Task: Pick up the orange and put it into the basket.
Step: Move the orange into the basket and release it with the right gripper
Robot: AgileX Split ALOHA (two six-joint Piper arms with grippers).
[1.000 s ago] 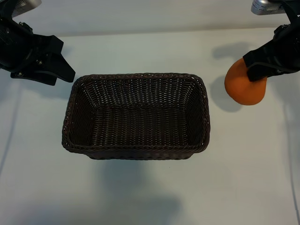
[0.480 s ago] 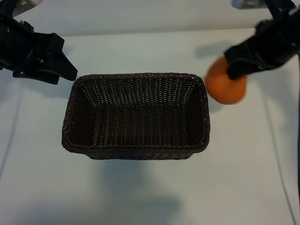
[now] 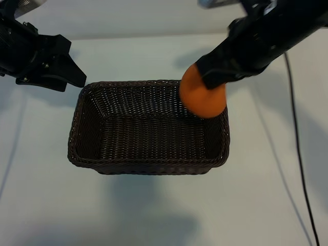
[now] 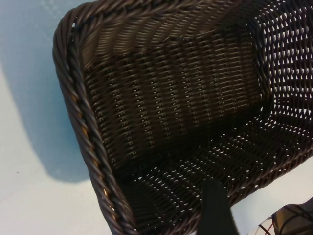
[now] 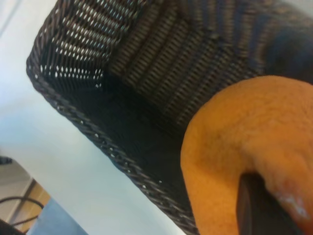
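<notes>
Right gripper clamped on the matte, roundish orange, which I held over the dark woven wicker basket's far-right corner; releasing there risked clipping the rim.

Orange: matte orange, finely pitted skin. Basket: dark brown wicker in a tight horizontal weave, with a braided rim. Desk: plain pale bluish white. Both arms and a trailing cable: black.
</notes>
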